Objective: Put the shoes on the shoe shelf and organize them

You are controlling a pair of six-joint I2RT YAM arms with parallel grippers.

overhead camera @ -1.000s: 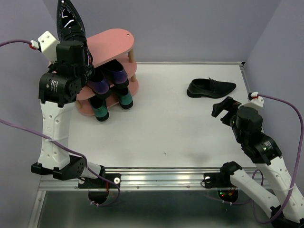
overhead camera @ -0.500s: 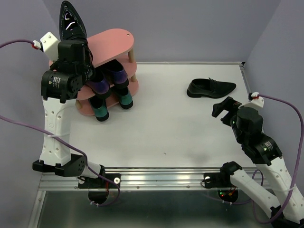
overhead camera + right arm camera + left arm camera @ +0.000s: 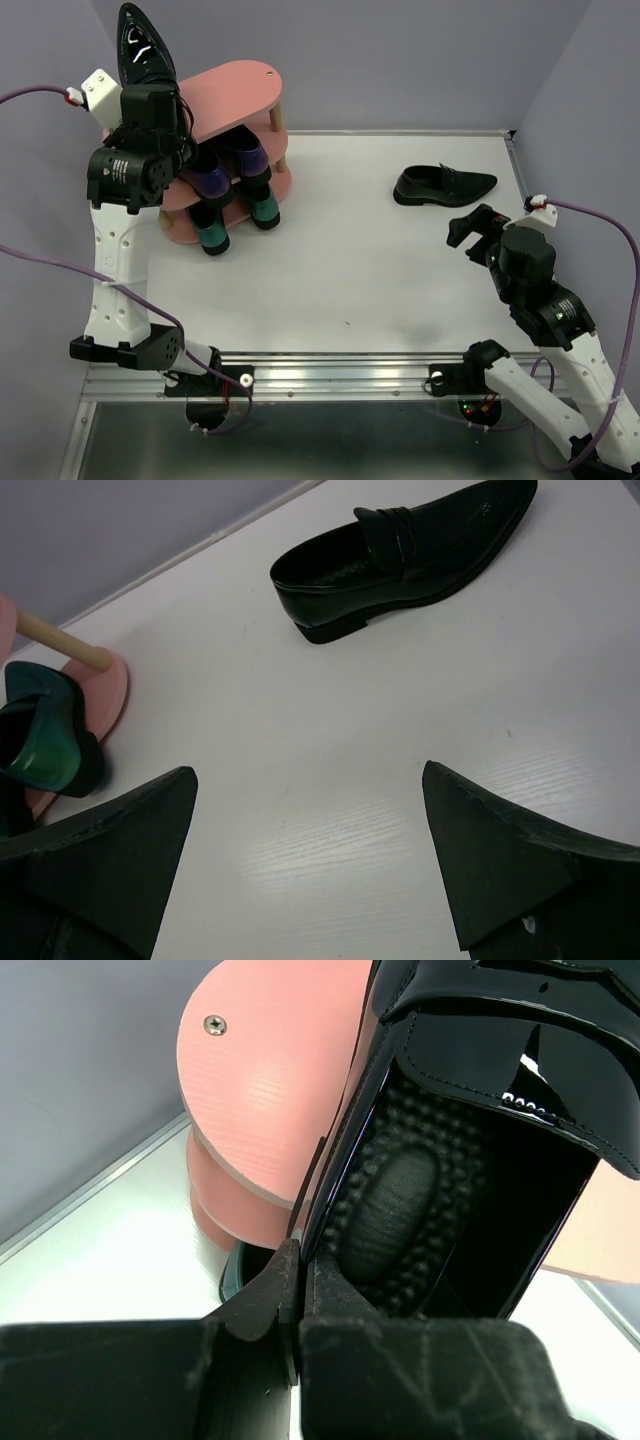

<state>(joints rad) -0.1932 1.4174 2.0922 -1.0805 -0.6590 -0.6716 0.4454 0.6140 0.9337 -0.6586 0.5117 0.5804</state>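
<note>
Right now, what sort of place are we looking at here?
Probably a robot lab cell: two arms bolted to a white table, bare lavender walls close around, a pink shoe shelf as prop.

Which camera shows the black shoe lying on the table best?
The right wrist view: the black shoe lies close, side on. The top external view shows it small; the left wrist view misses it.

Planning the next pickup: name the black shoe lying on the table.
The loafer at far right, sole down; the glossy shoe is in the left claw.
</note>
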